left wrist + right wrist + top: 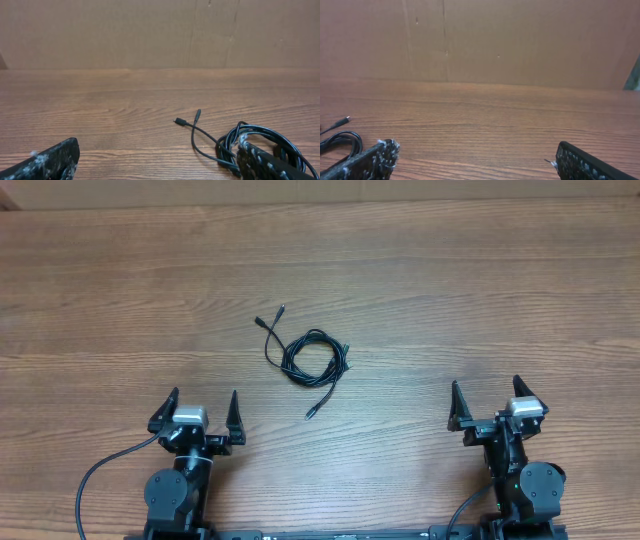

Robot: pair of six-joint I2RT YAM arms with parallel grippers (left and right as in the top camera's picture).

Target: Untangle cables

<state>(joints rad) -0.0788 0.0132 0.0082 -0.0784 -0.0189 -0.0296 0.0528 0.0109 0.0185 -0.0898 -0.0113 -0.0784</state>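
Several thin glossy black cords (312,358), loosely coiled, lie on the wood-grain bench (450,270). My left hand (203,398) and right hand (485,384) are spread wide, empty. Wrist views add a creased cardboard backdrop (150,30).

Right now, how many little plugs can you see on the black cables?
3. One plug and a second stick out beyond the cable coil, far-left of it; a third trails toward the near side. More may hide inside the coil.

Black arms (178,480), silver wrist blocks (189,418), thick black wiring (95,475).
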